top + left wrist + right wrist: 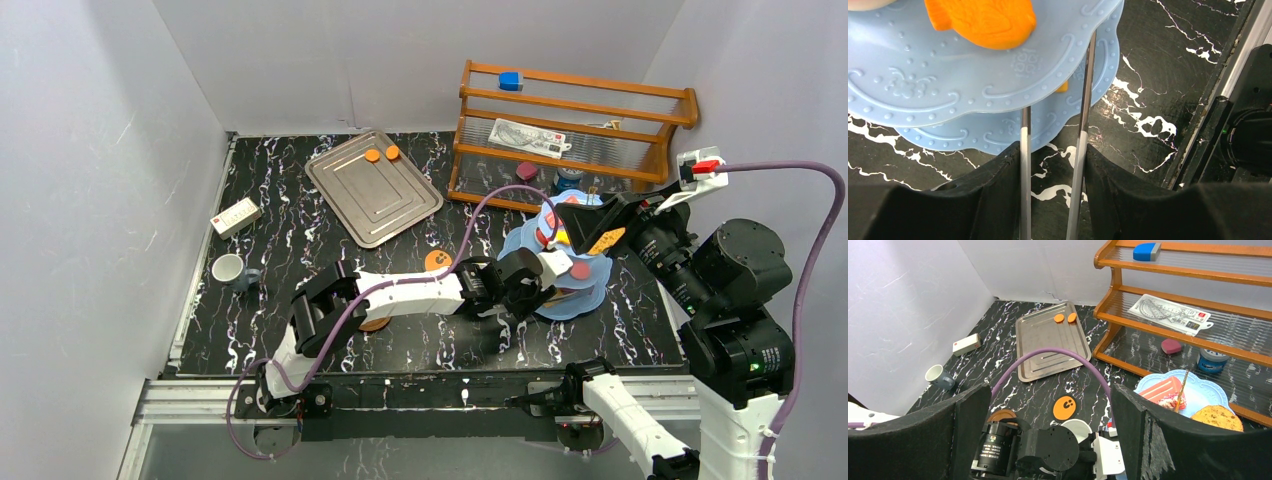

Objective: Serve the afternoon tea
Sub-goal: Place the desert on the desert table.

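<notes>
A black marble-patterned tabletop [300, 230] with white veins is closed in by plain pale walls [90, 150] (left, back and right). A brown wooden three-shelf rack [600, 83] stands at its far right corner, under even, soft light

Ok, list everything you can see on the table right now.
Stand: one, light blue, tiered, right of centre.
Pastries on the stand: pink cake slice, brown cookie, orange piece.
Orange pieces: two, on the tray's far edge.
Orange disc: one, between tray and stand.
Mug: one, white, left edge, something grey beside it.
Saucer: one, brown, partly under the left arm.
Tray: one, silver, back centre.
Box: one, white, left side.
Rack: one, wooden, back right, holding small items.
Tongs: one pair, metal, in the left fingers.
Left fingers: black, shut on the tongs.
Right fingers: black, open, near the stand's top.
</notes>
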`<state>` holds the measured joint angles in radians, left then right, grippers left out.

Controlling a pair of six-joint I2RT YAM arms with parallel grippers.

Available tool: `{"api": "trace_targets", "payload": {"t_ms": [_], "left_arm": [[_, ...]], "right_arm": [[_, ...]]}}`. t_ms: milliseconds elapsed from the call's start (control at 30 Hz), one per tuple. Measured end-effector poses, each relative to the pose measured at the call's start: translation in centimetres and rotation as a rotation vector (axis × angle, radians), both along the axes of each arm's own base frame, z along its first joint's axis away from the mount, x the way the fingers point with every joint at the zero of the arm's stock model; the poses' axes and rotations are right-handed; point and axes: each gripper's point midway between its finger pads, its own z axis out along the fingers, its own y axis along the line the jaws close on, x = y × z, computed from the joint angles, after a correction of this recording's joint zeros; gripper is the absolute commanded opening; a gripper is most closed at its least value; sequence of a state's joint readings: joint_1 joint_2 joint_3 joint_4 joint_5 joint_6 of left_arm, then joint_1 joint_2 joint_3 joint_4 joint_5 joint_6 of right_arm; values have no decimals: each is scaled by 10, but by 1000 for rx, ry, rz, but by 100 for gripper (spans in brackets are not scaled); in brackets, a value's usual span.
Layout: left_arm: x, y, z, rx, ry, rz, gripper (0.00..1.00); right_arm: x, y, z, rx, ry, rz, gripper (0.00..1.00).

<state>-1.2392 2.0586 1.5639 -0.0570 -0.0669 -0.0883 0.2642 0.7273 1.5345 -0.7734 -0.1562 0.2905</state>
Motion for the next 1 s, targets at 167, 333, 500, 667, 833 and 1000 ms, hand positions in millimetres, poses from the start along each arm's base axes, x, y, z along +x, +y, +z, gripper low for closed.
{"api": "trace_targets", "payload": {"t_ms": [167,333,500,667,833,1000], "left_arm": [[0,1,0,4,0,-2,42],[-1,3,3,5,0,-3,41],[-3,5,15,-5,-1,-2,41],[-7,12,27,-7,1,-6,42],[-15,28,26,22,13,-12,42],[-21,35,28,28,31,-26,41]], "right_arm": [[0,0,1,1,-2,0,99],[0,0,4,5,-14,0,99],[0,0,4,6,-14,0,99],[0,0,4,6,-13,0,98],[0,0,4,6,-13,0,99],[1,0,3,6,-12,0,99]]}}
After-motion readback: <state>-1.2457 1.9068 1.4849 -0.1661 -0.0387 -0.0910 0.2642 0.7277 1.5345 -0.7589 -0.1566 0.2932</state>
